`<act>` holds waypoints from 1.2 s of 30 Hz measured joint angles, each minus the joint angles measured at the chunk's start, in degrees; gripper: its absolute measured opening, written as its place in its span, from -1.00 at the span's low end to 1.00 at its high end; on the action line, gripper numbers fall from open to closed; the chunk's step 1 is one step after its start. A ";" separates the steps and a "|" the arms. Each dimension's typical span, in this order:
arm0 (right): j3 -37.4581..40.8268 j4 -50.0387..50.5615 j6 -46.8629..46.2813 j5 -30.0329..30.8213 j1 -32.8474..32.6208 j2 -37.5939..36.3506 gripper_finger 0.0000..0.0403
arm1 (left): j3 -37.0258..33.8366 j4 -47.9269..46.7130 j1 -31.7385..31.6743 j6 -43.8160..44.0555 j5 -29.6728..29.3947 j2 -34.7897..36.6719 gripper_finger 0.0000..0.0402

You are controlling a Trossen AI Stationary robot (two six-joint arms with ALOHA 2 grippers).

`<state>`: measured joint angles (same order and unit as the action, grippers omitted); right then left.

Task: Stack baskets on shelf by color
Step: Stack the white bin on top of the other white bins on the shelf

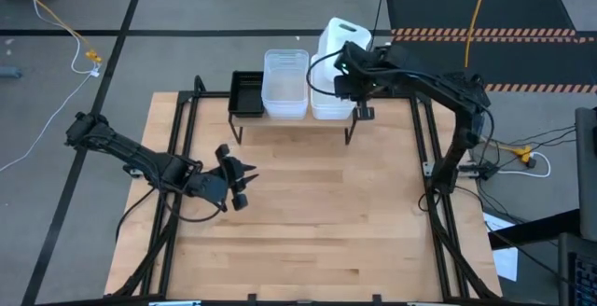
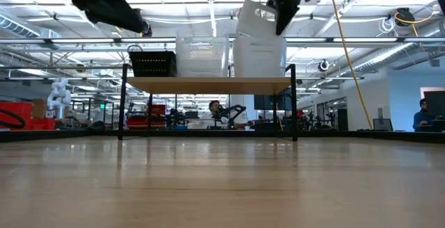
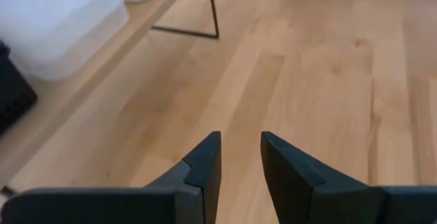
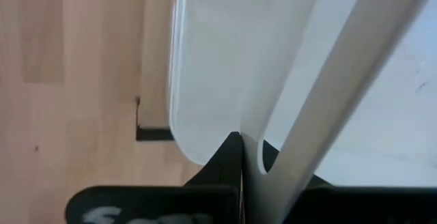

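No text, label, brand, number or sign can be read anywhere — only blurred pale marks on the right gripper (image 4: 240, 157), too indistinct to make out.

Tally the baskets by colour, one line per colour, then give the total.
Black baskets: 1
Clear baskets: 1
White baskets: 2, one on the shelf, one tilted in the right pincer
Total: 4
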<state>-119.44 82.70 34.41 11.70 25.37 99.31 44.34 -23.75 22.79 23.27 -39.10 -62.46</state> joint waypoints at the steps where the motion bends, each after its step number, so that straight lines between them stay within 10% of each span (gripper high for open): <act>1: -0.36 0.85 -0.06 -0.07 0.01 0.45 -1.00 | 0.00 -0.73 0.00 0.71 -0.01 0.00 -0.47; 21: 2.92 0.24 2.32 -7.21 -0.31 -2.17 -0.93 | 0.00 -3.94 0.09 5.83 -0.02 0.00 -0.47; 36: 4.22 -4.25 2.06 -2.48 -0.42 -3.78 -0.37 | 0.00 -3.88 0.09 5.83 -0.01 0.00 -0.47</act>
<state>-115.22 78.45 36.47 9.23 24.95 95.53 44.34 -27.63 22.87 29.10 -39.11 -62.46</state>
